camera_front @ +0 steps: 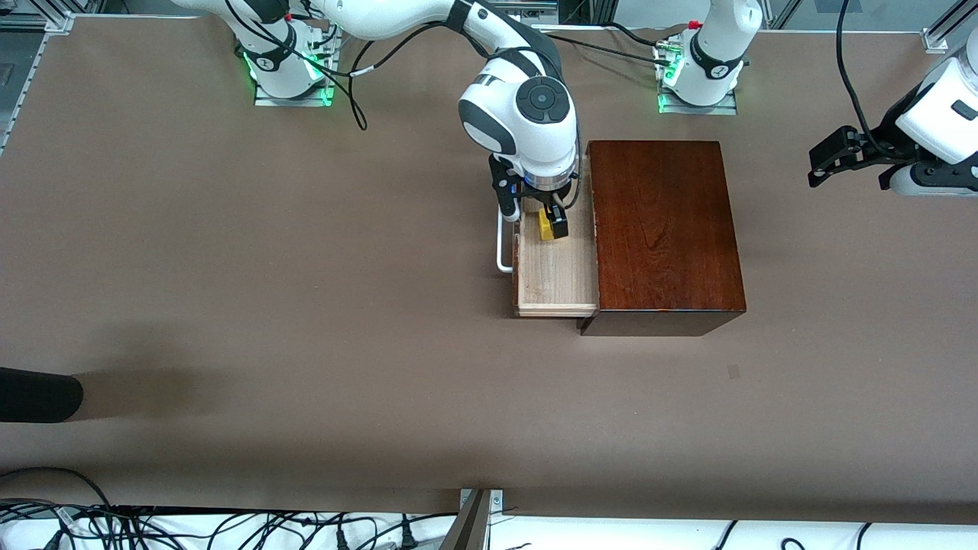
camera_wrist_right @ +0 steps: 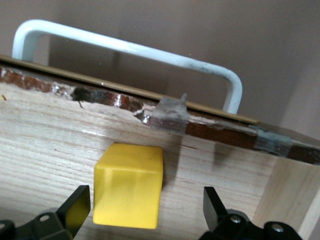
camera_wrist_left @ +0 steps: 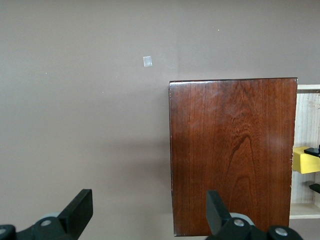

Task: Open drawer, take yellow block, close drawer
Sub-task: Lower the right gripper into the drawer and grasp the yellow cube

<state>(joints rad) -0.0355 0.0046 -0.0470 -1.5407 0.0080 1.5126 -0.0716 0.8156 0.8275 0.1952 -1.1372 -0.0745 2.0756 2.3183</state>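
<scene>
The small bright yellow cube [camera_wrist_right: 128, 185] sits between our right gripper's [camera_front: 552, 221] spread fingers inside the open pale-wood drawer [camera_front: 556, 275]; next we pinch it. Left gripper [camera_wrist_left: 145, 212] waits, spread.

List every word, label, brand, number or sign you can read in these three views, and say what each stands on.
None can be read.
Wooden box, drawer, yellow block: no lettering.
Small pale sticker on the table: blank.
Round marks on the arm bases: too small to read.
</scene>
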